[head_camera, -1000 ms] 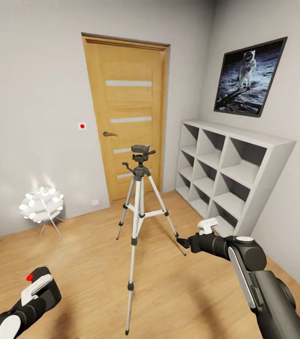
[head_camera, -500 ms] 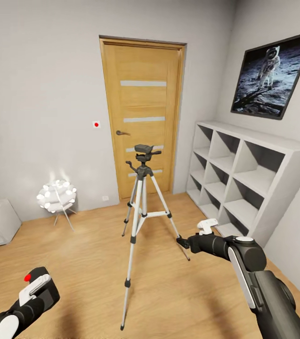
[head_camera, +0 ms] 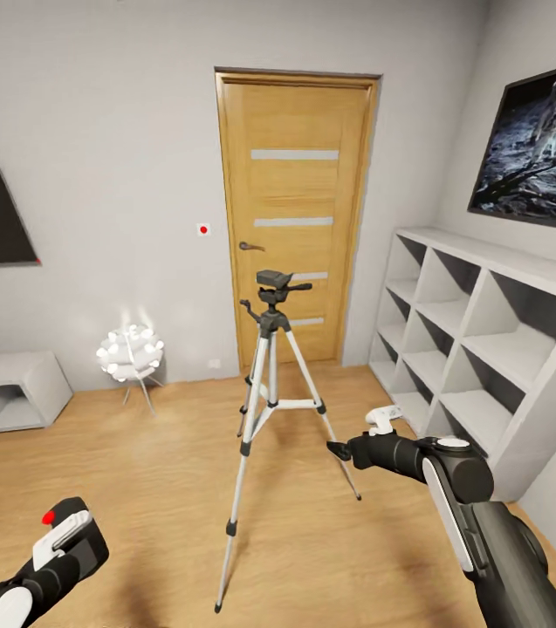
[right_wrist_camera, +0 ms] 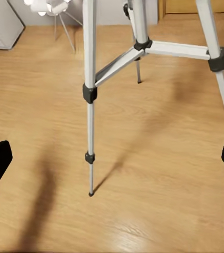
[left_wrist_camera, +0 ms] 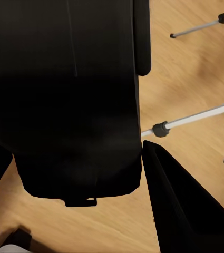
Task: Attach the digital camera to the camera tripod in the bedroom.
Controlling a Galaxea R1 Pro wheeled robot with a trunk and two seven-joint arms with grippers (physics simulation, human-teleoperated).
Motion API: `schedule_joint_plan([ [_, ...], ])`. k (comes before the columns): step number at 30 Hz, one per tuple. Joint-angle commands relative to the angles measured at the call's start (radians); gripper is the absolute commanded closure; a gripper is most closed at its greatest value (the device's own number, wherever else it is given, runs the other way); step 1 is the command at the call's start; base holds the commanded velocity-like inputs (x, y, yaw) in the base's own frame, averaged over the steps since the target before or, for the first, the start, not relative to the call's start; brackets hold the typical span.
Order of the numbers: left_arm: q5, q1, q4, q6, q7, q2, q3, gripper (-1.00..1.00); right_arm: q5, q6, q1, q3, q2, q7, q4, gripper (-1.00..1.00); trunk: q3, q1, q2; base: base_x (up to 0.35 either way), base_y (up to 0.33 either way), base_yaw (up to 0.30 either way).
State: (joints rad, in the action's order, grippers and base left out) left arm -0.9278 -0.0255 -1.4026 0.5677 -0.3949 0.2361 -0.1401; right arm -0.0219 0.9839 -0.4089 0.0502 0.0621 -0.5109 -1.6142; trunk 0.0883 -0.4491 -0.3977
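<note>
camera tripod (head_camera: 264,410) stands on wood floor (head_camera: 138,488) before door (head_camera: 299,218) | left gripper (left_wrist_camera: 138,158) clamps a black boxy object — identity unclear | right gripper (right_wrist_camera: 112,158) spread wide — holds nothing

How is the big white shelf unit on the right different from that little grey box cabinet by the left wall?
The white cube shelf unit stands tall, while the pale grey box cabinet sits low. The shelf unit is a grid of many open compartments; the cabinet shows a single opening. Both are pale, boxy and open-fronted, and both stand against a wall on the light wood plank floor.
</note>
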Motion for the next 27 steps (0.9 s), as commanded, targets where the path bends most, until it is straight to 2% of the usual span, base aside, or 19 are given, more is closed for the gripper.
schedule_joint_plan([
  [1,-0.008,-0.001,-0.002,0.005,-0.007,0.000,0.000,1.00,-0.003,0.004,-0.001,0.000,0.001,-0.003,-0.001,-1.00,0.002,-0.001,-0.002,0.111,-0.332,0.274],
  [15,-0.008,0.007,-0.001,0.004,-0.011,-0.003,-0.033,1.00,-0.003,0.004,-0.001,0.000,0.002,-0.003,-0.001,-1.00,0.002,-0.001,-0.002,0.108,-0.320,0.274],
  [27,-0.012,0.010,0.000,0.003,-0.005,-0.010,-0.082,1.00,-0.003,0.004,-0.001,0.000,0.002,-0.003,-0.001,-1.00,0.002,-0.001,-0.002,0.016,-0.074,0.273],
])
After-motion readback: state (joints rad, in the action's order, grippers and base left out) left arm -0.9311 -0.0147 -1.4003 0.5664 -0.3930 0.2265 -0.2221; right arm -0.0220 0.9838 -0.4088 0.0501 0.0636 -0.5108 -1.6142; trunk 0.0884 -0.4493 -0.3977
